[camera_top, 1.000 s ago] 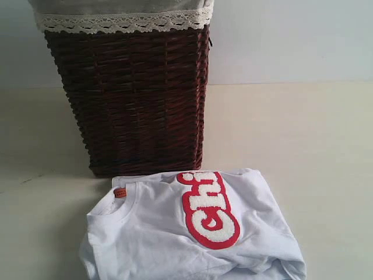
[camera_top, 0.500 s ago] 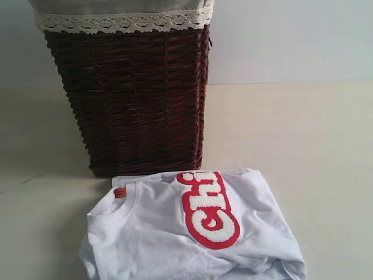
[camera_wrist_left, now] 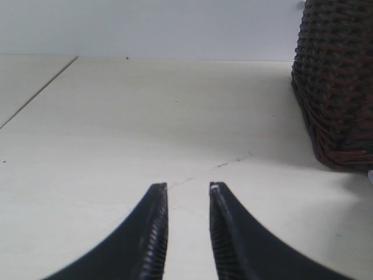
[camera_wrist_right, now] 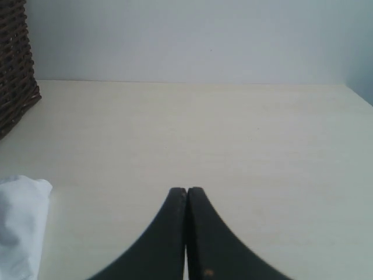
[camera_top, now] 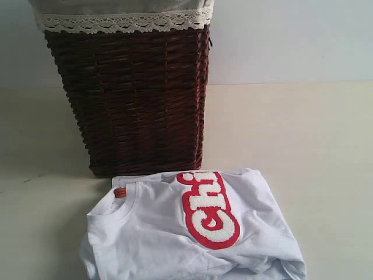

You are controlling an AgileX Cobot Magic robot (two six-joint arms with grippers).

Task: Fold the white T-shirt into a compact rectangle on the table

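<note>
White T-shirt [camera_top: 151, 233], only one, lies folded over on the table [camera_top: 291, 134], just in front of the one wicker basket [camera_top: 137, 99]. Its collar with the orange tag [camera_top: 120, 192] points left in the exterior view. The long axis seems left-right, but the near edge is cut off. Of two grippers, the left gripper [camera_wrist_left: 187, 186] stands narrowly parted and empty, and the right gripper [camera_wrist_right: 186, 189] is pressed closed on nothing.

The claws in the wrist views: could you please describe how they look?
The left claw and right claw each have two black fingers that curve and taper to narrow tips; the left's inner faces are ribbed. No cables or arm links show.
</note>
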